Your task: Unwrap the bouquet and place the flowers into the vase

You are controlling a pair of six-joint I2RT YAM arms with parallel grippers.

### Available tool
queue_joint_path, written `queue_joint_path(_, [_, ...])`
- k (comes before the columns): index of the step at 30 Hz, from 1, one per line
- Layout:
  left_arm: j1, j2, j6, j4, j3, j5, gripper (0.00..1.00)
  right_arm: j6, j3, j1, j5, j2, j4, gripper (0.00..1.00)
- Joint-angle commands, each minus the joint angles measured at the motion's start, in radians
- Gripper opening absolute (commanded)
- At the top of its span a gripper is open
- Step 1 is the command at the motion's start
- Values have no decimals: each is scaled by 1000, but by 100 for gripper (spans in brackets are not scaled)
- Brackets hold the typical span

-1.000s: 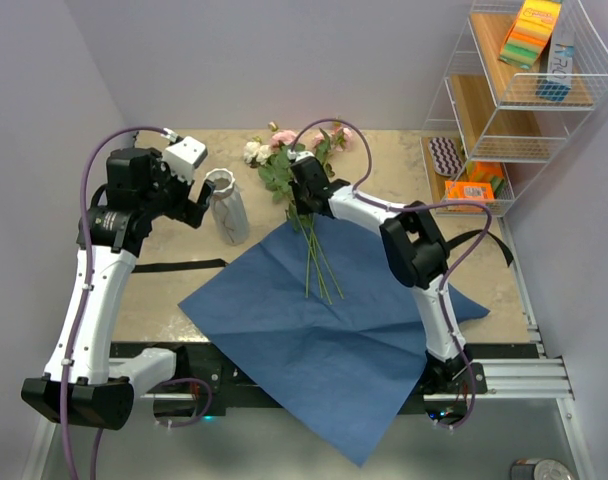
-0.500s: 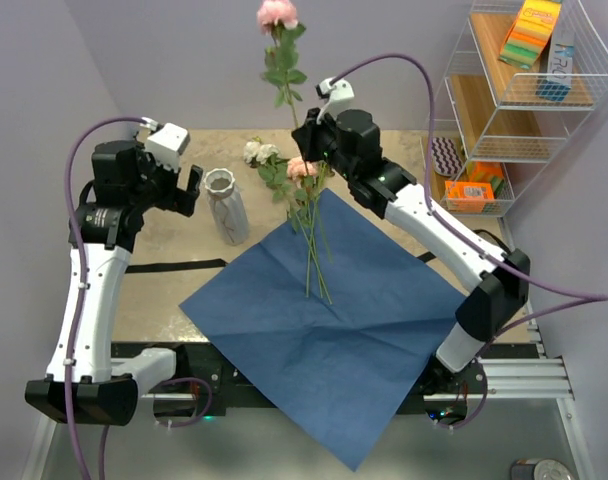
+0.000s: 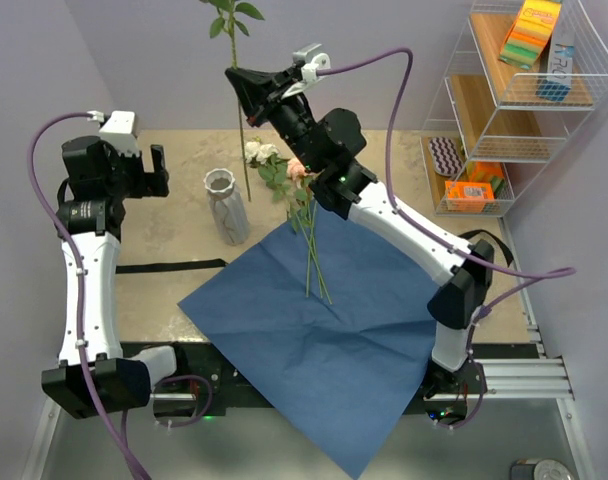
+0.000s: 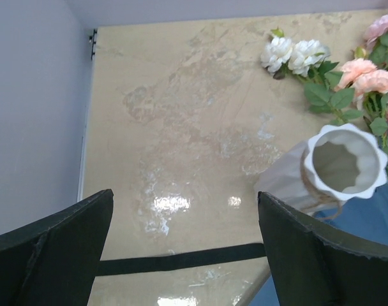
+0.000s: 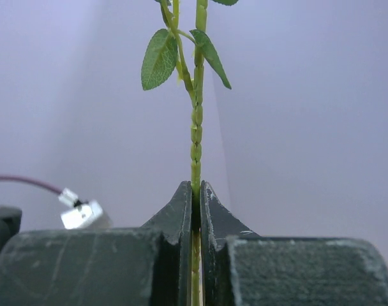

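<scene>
Clamped shut at the right gripper (image 3: 236,78) (image 5: 196,204) on one rose stem (image 3: 243,140) (image 5: 196,146), with the thin green stalk pinched upright between the two dark fingers (image 5: 175,217). Held high over the far side of the table (image 3: 174,290), leaves (image 3: 234,15) at the top edge of the overhead view, bloom out of frame. Lower tip hanging just right of the vase (image 3: 224,205) (image 4: 344,162), outside its mouth. Spread wide at the left gripper (image 3: 149,170) (image 4: 184,194), grasping nothing, hovering to the left of the vase and well apart from it. Standing upright near the far left corner of the blue paper (image 3: 324,330), that vase, scalloped rim empty. Lying across the unfolded paper's far edge, the other flowers (image 3: 304,200) (image 4: 347,76), heads toward the wall. Stretched flat on the table left of the paper, the black ribbon (image 3: 169,266) (image 4: 175,260).
</scene>
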Motion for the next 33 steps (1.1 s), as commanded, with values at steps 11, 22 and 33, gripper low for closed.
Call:
queue_joint_path(11, [141,-17,92,-43,-35,201,99,-30,501,29,-28,389,226,0])
queue_joint_path(22, [167,-19,129,-68,-24,247,99,-103,277,35,-13,324,249,0])
queue_joint_path(33, [171,-9,139,-96,6,270,99,-125,-42,53,27,201,304,15])
